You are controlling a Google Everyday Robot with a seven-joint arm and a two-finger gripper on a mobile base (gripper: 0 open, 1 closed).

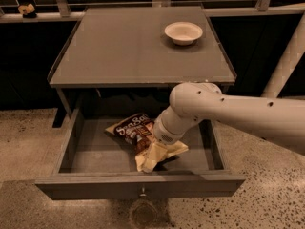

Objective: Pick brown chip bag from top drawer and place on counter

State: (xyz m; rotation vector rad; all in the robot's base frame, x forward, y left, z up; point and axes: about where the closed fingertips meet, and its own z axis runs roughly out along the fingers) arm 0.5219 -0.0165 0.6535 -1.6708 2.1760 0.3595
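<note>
The brown chip bag (pixel 129 127) lies crinkled on the floor of the open top drawer (pixel 90 151), its dark panel with white script facing up and a pale tan end toward the drawer front. My white arm reaches in from the right and bends down into the drawer. My gripper (pixel 153 145) is at the bag's right half, right on or just above it, mostly hidden under the wrist. The grey counter (pixel 124 46) sits above and behind the drawer.
A small white bowl (pixel 183 32) stands at the counter's back right. The drawer front with its round knob (pixel 142 192) faces me. Speckled terrazzo floor lies on both sides. A white post (pixel 286 66) leans at the right.
</note>
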